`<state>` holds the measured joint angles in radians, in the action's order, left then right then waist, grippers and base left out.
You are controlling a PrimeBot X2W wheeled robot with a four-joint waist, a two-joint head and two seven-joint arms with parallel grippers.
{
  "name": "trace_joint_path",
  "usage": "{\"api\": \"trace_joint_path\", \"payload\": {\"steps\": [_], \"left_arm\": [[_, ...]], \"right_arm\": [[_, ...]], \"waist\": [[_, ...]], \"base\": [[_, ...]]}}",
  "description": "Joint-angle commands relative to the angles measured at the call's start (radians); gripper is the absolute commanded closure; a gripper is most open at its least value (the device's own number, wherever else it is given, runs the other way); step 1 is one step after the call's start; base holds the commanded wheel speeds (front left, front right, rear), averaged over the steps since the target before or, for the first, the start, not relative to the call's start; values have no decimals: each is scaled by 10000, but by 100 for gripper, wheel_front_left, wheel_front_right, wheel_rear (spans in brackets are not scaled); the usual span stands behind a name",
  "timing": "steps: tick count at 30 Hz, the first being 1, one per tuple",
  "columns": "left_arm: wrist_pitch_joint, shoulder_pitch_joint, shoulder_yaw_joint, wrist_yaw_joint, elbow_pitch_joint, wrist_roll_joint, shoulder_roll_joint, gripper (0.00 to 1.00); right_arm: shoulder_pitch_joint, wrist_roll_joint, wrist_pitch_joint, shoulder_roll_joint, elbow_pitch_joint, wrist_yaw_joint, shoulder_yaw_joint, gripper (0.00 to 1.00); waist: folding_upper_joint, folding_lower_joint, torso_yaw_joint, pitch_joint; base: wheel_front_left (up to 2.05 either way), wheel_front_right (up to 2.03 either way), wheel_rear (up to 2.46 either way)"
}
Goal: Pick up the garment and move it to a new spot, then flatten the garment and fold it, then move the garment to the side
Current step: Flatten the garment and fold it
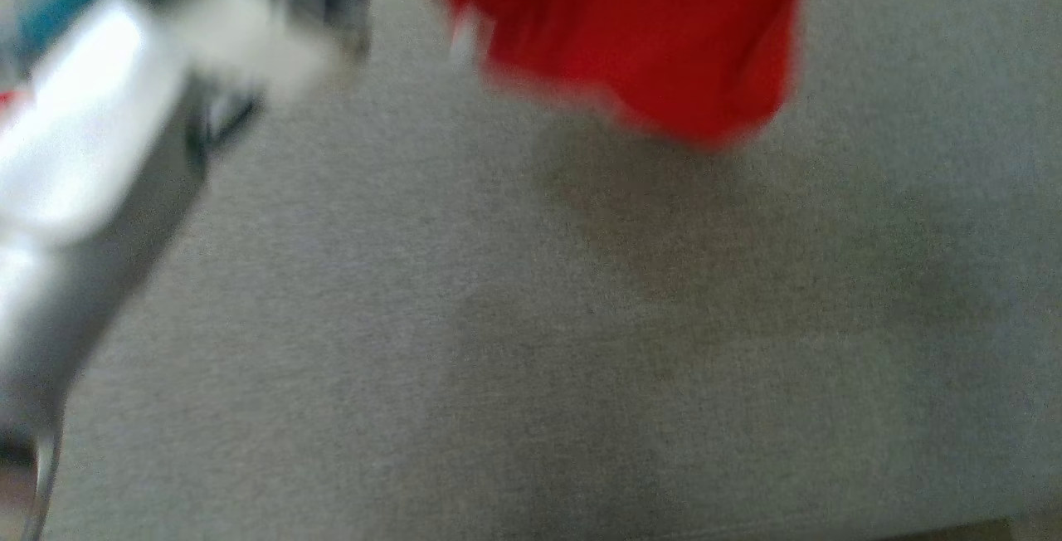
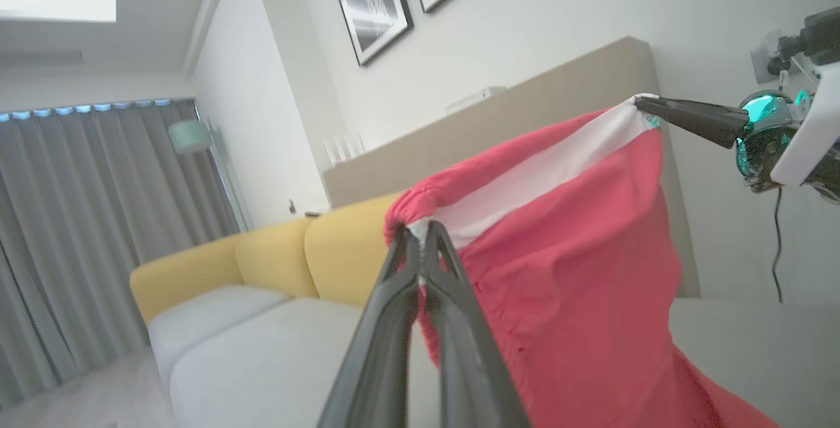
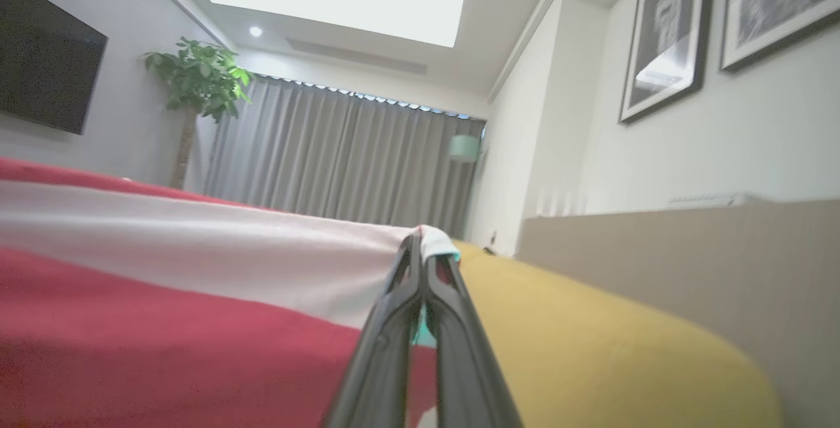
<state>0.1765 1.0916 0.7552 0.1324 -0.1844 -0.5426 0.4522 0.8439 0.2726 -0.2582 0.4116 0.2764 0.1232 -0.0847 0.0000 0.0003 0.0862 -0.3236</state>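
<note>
The garment [image 2: 577, 270] is red with a white band along its top edge, and it hangs in the air stretched between both grippers. My left gripper [image 2: 420, 234] is shut on one end of the white band. My right gripper [image 2: 646, 103] pinches the other end, seen at the upper right of the left wrist view. In the right wrist view the right gripper [image 3: 423, 247] is shut on the band's corner, with the garment [image 3: 164, 297] spreading to the left. In the blurred head view the garment's lower part [image 1: 630, 26] dangles above the grey surface [image 1: 531, 317].
A pale forearm [image 1: 75, 159] crosses the head view's left side. A yellow-backed sofa [image 2: 275, 264] with grey cushions sits below and behind the garment. A beige headboard panel [image 2: 525, 119], framed pictures [image 2: 371, 1], curtains [image 3: 341, 159] and a plant [image 3: 197, 80] line the walls.
</note>
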Motion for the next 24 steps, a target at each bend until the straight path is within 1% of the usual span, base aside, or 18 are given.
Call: {"api": "trace_joint_path", "payload": {"steps": [1,3,5,6,8,10,14,16,17,21,24], "left_arm": [[285,1463,-172,-17,-406,110,-155,100],[550,2690,61,-17,-1088,205,-649,100],[731,3510,292,-17,-1582,298,-993,100],[731,3510,292,-17,-1582,298,-993,100],[815,3732,624,-17,-1880,249,-1173,100],[841,3412,1043,-17,-1919,161,-1131,100],[848,1614,1856,-17,-1502,-51,-856,100],[849,405,2357,-17,-1363,-222,-852,100],[850,-259,2467,-17,-1257,-328,-942,100],[851,-2678,3117,-17,-895,-358,-1094,100],[851,-4299,3314,-17,-534,-379,-1076,100]], "right_arm": [[796,-399,-36,506,0,75,313,100],[1596,-598,-36,675,7,75,703,100],[2070,-671,-36,722,-219,75,918,100],[2070,-671,-36,722,-219,75,918,100],[2103,-756,-36,716,-488,75,1043,100],[1686,-730,-36,619,-752,75,1003,100],[-200,-574,-36,349,-1106,75,823,100],[-1423,-526,-36,133,-1240,75,1025,100],[-2093,-514,-36,-13,-1293,75,1194,100],[-4614,-303,-35,-938,-1381,75,2198,100],[-6255,-316,46,-1400,-2051,75,2847,100]], "waist": [[0,-3,341,-543],[0,-3,528,-765],[0,-3,726,-954],[0,-3,726,-954],[0,-3,873,-1039],[0,-3,986,-1060],[0,-3,1013,-1066],[0,-3,931,-1025],[0,-3,887,-983],[0,-3,899,-817],[0,-3,987,-598]], "base": [[0,0,0],[0,0,0],[0,0,0],[0,0,0],[0,0,0],[0,0,0],[0,0,0],[0,0,0],[0,0,0],[0,0,0],[0,0,0]]}}
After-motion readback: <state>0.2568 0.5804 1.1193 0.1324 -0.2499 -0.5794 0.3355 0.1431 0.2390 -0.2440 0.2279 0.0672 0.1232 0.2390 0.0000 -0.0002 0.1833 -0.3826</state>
